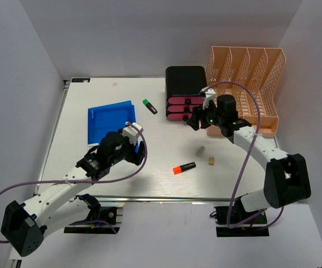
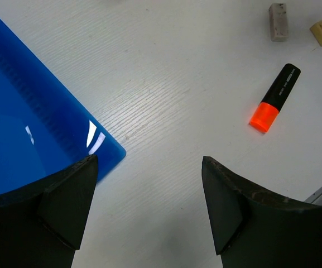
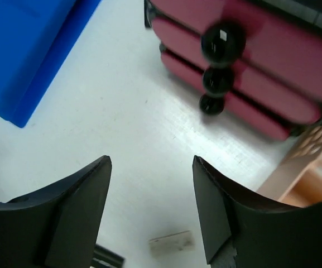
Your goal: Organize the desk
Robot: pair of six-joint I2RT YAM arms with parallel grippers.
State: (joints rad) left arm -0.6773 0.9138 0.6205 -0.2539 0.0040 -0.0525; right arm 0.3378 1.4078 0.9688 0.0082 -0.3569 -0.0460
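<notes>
- The right gripper (image 3: 152, 162) stands wide with nothing between its jaws. It hovers just in front of the drawer unit (image 3: 250, 50) and faces its three pink drawer fronts and their round black knobs. It seems placed there to work a knob.
- The left gripper (image 2: 149, 162) is also wide and empty. It is well away from the drawer unit, toward the near left, over the near corner of the blue folders (image 2: 21, 111). It is holding still there while the right arm works.
- A grey eraser (image 1: 200, 151) and a tan block (image 1: 211, 161) lie loose in front of the drawer unit, near each other but apart. An orange marker (image 2: 275, 97) lies flat a little nearer the arms. A green marker (image 1: 149, 106) lies just left of the drawer unit.
- The peach file rack (image 1: 250, 72) stands right of the drawer unit, close beside it, with its slots empty. The folders probably belong there.
- The bench (image 1: 161, 139) lies under all of this, with the drawer unit at its far edge. The sorting looks barely begun.
</notes>
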